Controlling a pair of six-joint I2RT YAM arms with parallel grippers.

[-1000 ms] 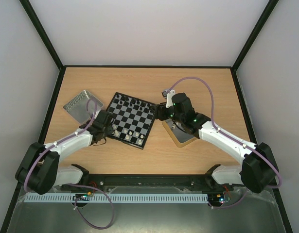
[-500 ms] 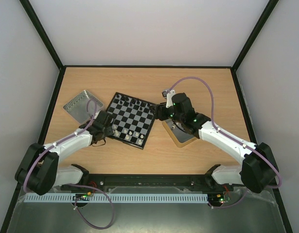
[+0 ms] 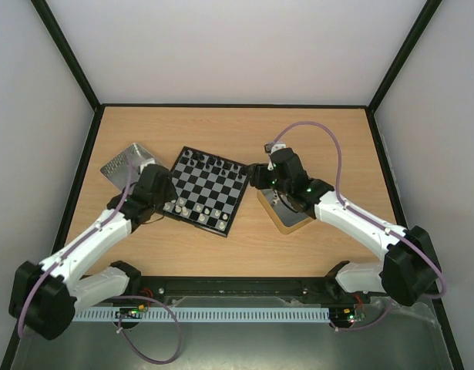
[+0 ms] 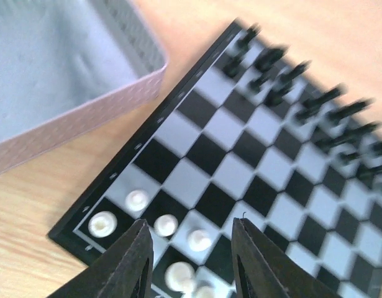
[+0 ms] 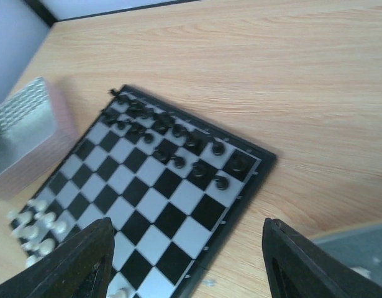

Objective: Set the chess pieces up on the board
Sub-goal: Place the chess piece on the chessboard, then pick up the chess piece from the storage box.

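Both left gripper (image 4: 191, 225) and right gripper (image 5: 187, 225) have jaws apart, empty, flanking the black-and-grey checked chessboard (image 3: 206, 190) mid-table.
Cream chessmen (image 4: 166, 224) beneath the left are partly cut off at the view's lower edge; black chessmen (image 4: 268, 59) at the opposite edge blur together.

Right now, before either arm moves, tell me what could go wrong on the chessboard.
1. The left gripper hangs open over the tightly packed white pieces; any sideways move could topple a neighbour.
2. The right gripper hangs open over the board beside the black pieces; a low sweep might knock them or shift the board.
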